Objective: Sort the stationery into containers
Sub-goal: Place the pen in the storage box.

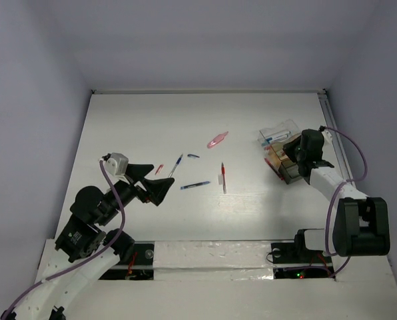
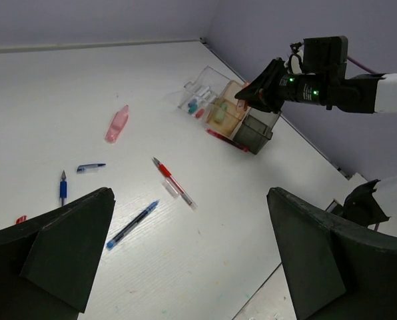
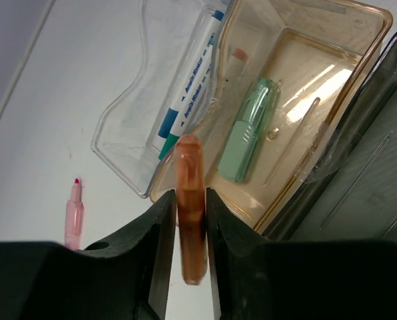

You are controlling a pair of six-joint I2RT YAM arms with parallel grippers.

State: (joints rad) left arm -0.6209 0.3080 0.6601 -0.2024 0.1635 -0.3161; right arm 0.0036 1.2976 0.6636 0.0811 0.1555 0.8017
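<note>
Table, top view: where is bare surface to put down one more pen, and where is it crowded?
Bare: the far strip behind the pink piece; the near strip between the red pen and the arm bases; the gap between red pen and containers. Crowded: the middle with its scattered pens, and the containers under the right gripper.

Containers (image 3: pixel 332 40), orange marker (image 3: pixel 188 200): glossy translucent plastic; fingers (image 3: pixel 155 247) matt black plastic; table (image 1: pixel 132 133) smooth matt white.
</note>
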